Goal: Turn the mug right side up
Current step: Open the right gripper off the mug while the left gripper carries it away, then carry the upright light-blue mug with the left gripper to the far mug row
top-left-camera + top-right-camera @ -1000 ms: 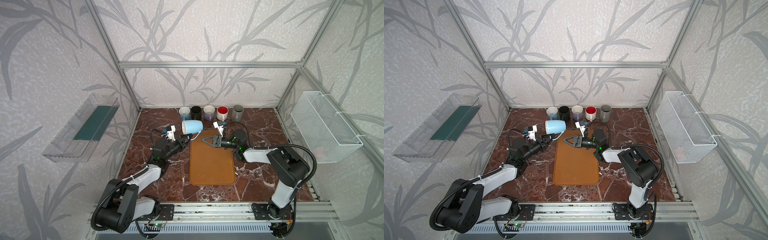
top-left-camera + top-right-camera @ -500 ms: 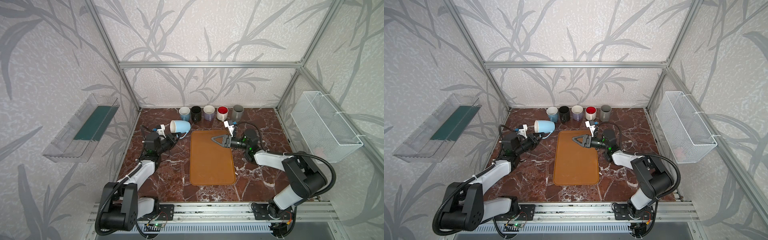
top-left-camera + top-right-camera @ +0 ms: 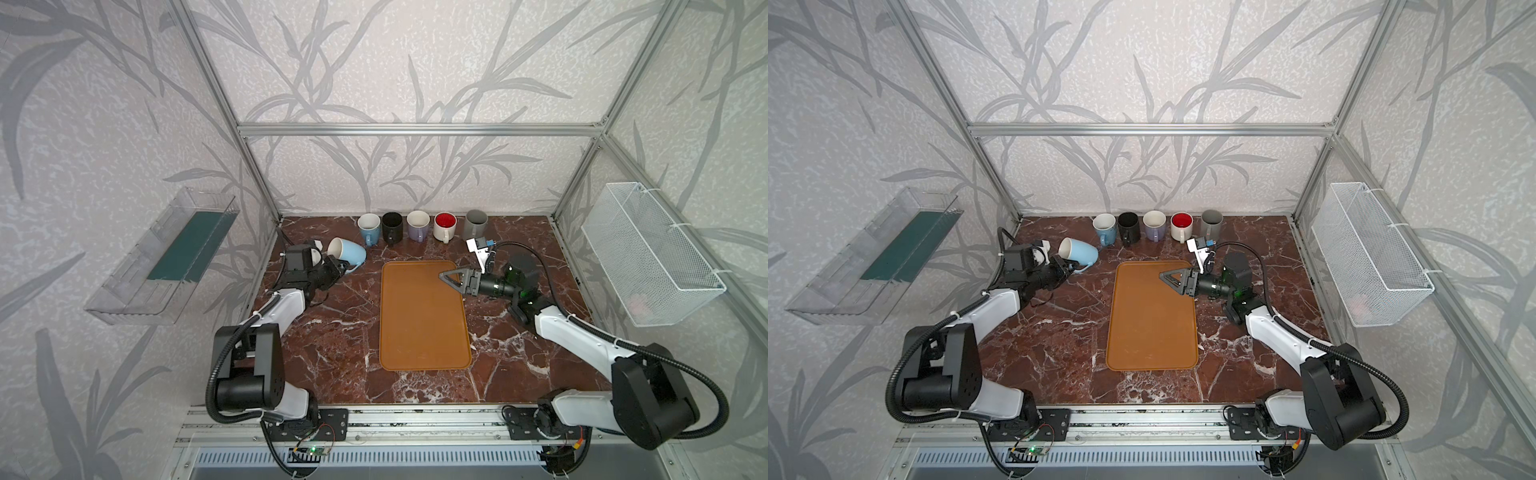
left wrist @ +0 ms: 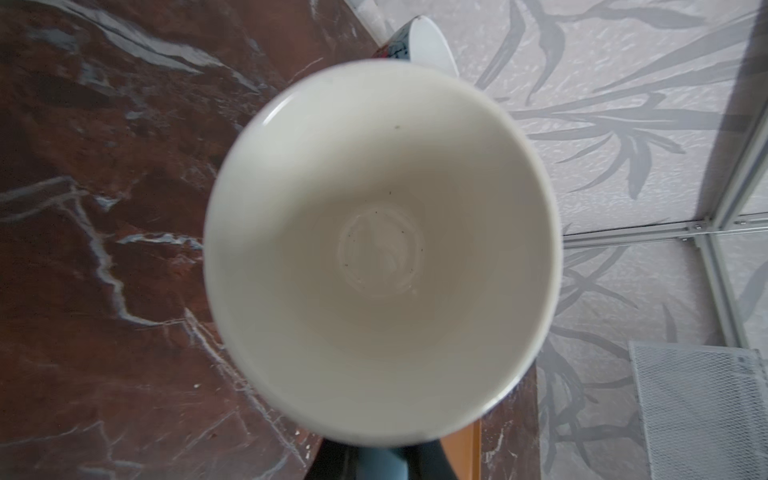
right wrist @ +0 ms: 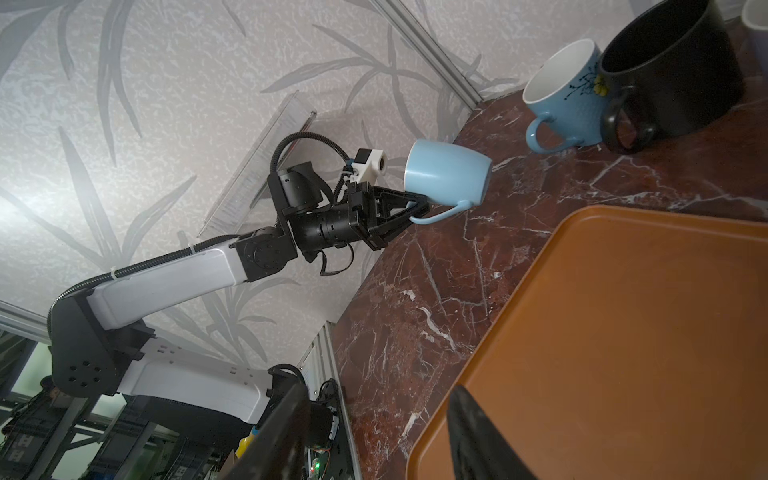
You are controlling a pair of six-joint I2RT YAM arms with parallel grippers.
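Note:
The light blue mug (image 3: 348, 252) (image 3: 1079, 251) hangs tilted on its side over the far left of the marble table, mouth facing left and slightly up. My left gripper (image 3: 338, 266) (image 3: 1068, 266) is shut on its handle, as the right wrist view shows at the left gripper (image 5: 415, 210) under the mug (image 5: 446, 172). In the left wrist view the mug's white inside (image 4: 382, 249) fills the frame. My right gripper (image 3: 451, 279) (image 3: 1169, 278) (image 5: 374, 440) stands open and holds nothing, high over the far right corner of the orange tray (image 3: 424, 332).
Several upright mugs line the back edge: blue (image 3: 368, 227), black (image 3: 392, 226), lavender (image 3: 417, 224), white with red inside (image 3: 444, 226), grey (image 3: 476, 222). A wire basket (image 3: 648, 257) hangs on the right wall and a clear bin (image 3: 166, 262) on the left.
My left gripper has carried the mug leftward, away from the tray's far corner, and its mouth now faces left. My right gripper has drawn back to the right, still open.

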